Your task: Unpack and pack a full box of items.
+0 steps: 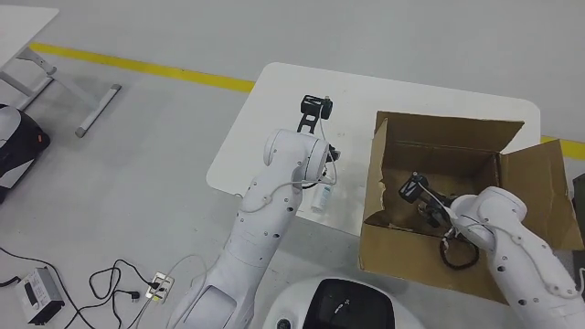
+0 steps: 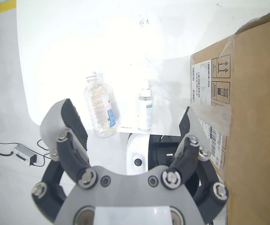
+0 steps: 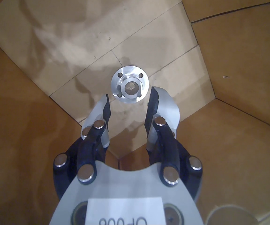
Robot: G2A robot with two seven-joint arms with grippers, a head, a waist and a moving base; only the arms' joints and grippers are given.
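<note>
On the white table [image 1: 302, 100], beside the open cardboard box [image 1: 439, 132], a clear plastic bottle [image 2: 101, 108] and a white spray bottle [image 2: 145, 111] rest near the edge closest to the robot. Both lie on their sides. The left gripper [image 2: 128, 108] hangs above the table with its jaws spread wide and nothing between them. Inside the box, the right gripper [image 3: 130, 94] hovers just over a round metal flange [image 3: 129, 84] lying flat on the cardboard floor, jaws parted a little wider than the flange and not touching it. Unpacking looks nearly finished, with two items out and the flange left. Packing everything back has not begun.
</note>
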